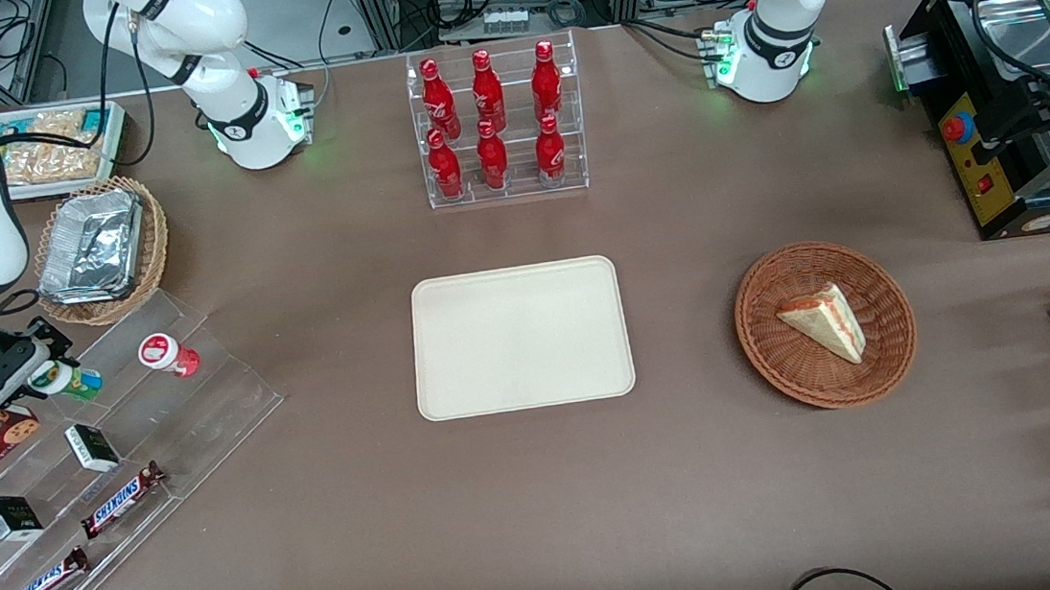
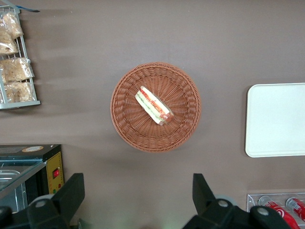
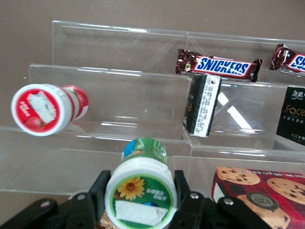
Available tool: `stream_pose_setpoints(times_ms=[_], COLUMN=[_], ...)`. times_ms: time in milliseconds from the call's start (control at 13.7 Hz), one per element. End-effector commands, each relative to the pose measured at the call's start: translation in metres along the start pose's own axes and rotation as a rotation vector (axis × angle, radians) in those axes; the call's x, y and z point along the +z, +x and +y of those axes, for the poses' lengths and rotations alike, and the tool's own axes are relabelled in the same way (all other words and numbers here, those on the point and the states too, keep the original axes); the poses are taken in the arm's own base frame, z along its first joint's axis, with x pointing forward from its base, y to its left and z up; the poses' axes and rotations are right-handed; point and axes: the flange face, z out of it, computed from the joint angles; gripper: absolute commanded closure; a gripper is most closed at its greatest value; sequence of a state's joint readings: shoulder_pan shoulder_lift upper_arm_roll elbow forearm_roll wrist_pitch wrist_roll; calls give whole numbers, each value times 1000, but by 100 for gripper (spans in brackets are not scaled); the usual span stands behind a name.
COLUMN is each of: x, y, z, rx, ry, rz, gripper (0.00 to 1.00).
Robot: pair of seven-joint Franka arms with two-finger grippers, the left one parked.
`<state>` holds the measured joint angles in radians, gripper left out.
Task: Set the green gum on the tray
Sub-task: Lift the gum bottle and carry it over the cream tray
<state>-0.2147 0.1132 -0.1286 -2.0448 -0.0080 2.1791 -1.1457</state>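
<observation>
Small green-lidded cylindrical gum canister — pinched in black two-finger gripper
Lies lid-first toward wrist; cream-beige rectangular tray well apart, toward table's middle.

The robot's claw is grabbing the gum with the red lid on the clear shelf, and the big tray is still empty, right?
Not quite. The gripper is around the green gum, as the right wrist view shows. The red-lidded gum lies untouched beside it on the clear shelf. The tray is indeed empty.
</observation>
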Motion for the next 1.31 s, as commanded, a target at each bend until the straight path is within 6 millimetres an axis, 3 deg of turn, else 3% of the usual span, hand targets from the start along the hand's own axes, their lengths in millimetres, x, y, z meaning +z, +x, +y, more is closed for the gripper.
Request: stream_pose_setpoints(times_ms=[0,219,583,874,1238], x=[-40,-69,-77,-74,-59], y=[21,59,121,197,263], z=[-9,-22,-70,-147,-235], rx=[-8,-6,125,304,502], ry=[-3,15,50,61,121], rz=[2,-35,-81,-119,-136], gripper=[100,100,100,100,100])
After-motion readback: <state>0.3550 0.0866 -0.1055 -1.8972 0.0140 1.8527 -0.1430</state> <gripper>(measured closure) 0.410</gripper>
